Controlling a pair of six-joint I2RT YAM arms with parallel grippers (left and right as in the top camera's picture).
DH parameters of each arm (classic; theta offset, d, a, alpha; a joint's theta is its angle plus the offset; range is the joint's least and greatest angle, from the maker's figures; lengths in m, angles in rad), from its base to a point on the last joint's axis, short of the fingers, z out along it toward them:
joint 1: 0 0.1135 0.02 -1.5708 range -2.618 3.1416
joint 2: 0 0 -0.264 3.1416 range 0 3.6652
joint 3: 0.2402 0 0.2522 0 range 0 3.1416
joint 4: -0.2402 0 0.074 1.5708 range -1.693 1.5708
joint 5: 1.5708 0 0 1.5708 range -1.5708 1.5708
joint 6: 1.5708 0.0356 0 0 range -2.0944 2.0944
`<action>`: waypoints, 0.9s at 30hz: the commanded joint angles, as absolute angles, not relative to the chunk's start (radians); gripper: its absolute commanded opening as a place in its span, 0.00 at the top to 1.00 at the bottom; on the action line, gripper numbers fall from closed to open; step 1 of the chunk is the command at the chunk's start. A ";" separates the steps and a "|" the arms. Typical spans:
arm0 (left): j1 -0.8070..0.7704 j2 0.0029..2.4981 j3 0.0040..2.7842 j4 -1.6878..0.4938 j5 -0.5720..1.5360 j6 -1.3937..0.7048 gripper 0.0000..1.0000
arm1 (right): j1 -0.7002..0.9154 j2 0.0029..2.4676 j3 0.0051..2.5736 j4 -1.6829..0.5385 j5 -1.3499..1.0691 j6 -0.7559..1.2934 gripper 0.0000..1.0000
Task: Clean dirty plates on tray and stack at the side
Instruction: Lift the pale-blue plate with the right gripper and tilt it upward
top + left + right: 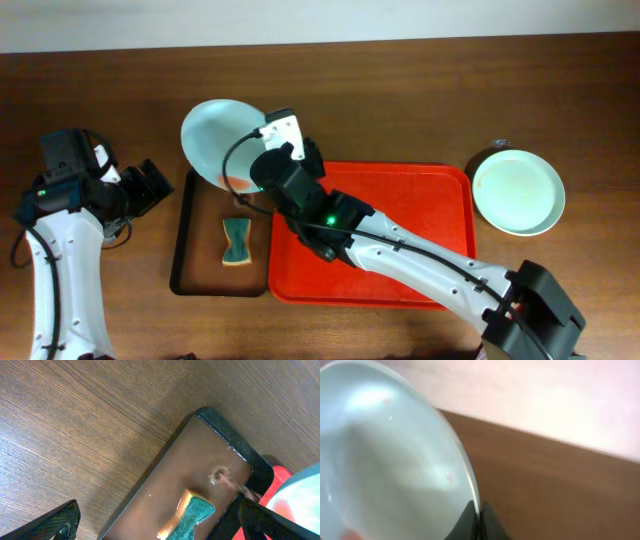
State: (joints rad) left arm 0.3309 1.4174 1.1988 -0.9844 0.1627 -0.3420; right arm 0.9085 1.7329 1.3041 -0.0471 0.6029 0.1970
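Right gripper (479, 511) nearest — jaws pinched on the rim of the glossy pale-mint round plate (215, 135), upper left of frame. Stiff, slick, breakable — rim hold looks right. Left gripper (152, 187) spread, empty.

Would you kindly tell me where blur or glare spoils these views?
Overhead: sharp, evenly lit. Left wrist: black tray crisp, small glints on its base. Right wrist: soft throughout, plate very close, bright glare on its upper left.
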 commanded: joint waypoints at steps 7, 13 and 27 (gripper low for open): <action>0.339 1.405 1.209 -0.982 0.179 -0.352 0.01 | 1.099 1.723 1.324 0.299 0.891 -0.564 0.96; 0.339 1.405 1.209 -0.982 0.179 -0.352 0.01 | 1.146 1.723 1.324 0.454 0.981 -0.729 0.96; 0.339 1.405 1.209 -0.982 0.179 -0.352 0.01 | 1.145 1.723 1.324 0.453 0.981 -0.726 0.96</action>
State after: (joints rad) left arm 0.3336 1.4174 1.1988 -0.9836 0.1692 -0.3420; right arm 1.1397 1.7348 1.3056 0.4473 0.9611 -0.7330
